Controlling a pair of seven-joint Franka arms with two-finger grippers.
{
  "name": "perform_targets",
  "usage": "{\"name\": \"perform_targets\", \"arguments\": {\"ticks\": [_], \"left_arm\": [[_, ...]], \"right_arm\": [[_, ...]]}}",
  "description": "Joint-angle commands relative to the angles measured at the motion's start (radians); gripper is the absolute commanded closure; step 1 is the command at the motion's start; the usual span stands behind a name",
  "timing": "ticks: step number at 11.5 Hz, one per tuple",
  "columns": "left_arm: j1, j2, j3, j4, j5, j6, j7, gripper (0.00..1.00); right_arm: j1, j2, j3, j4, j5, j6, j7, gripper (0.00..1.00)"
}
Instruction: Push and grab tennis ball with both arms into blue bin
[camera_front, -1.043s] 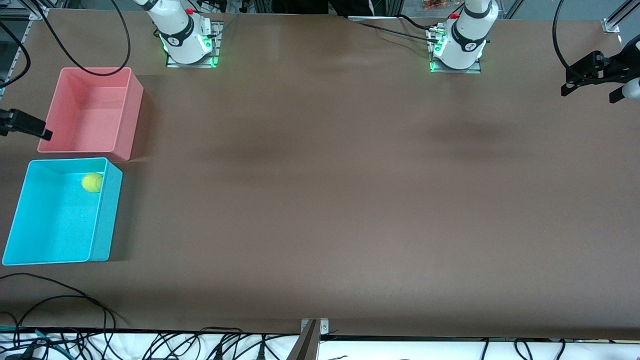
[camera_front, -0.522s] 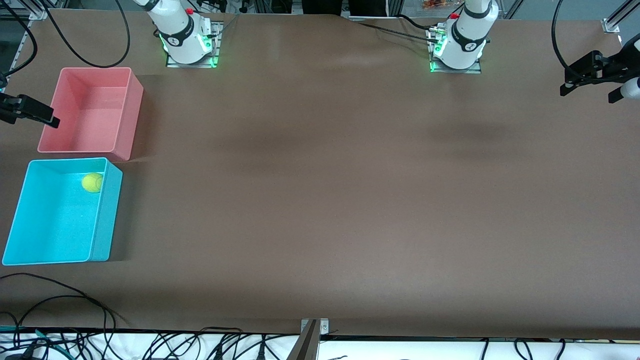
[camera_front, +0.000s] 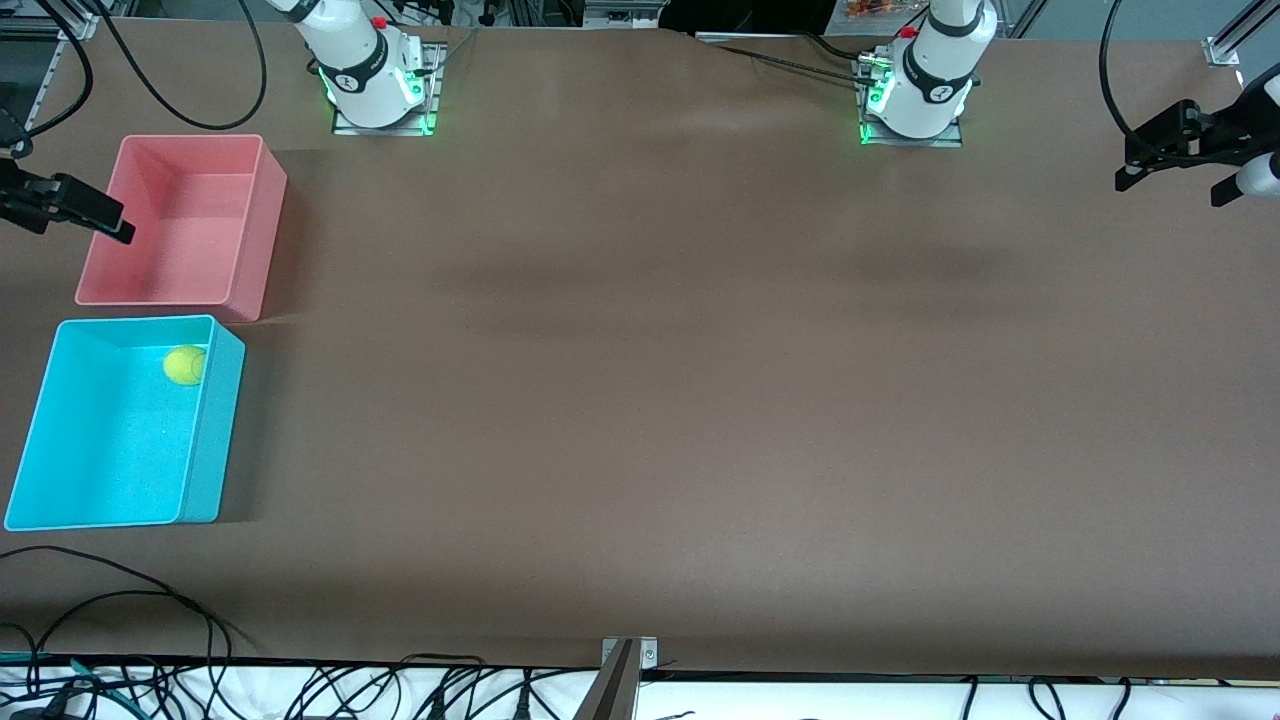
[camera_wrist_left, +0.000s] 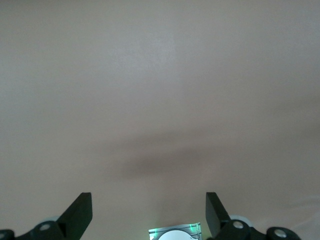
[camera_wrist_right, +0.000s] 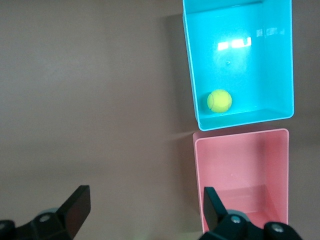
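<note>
Pink tub (camera_front: 180, 220) beside blue bin (camera_front: 215, 430) w/ tennis ball (camera_front: 184, 365) inside

White arms (camera_front: 355, 60), black cables (camera_front: 180, 110), green-lit bases (camera_front: 910, 135)

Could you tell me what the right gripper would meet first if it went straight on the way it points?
Probably bare table: the right gripper, fingers open, points down beside the pink bin, whose wall it might clip; depth is unclear.
</note>
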Motion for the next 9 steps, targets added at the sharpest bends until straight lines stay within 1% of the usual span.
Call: {"name": "perform_targets", "arguments": {"ticks": [1, 9], "left_arm": [[-0.003, 0.016, 0.002, 0.038, -0.017, -0.026, -0.011, 0.00], [-0.002, 0.016, 0.002, 0.035, -0.019, -0.026, -0.011, 0.00]], "right_arm": [[0.000, -0.040, 0.011, -0.044, -0.015, 0.008, 0.017, 0.00], [-0.003, -0.052, 0.012, -0.043, -0.011, 0.001, 0.017, 0.00]]}}
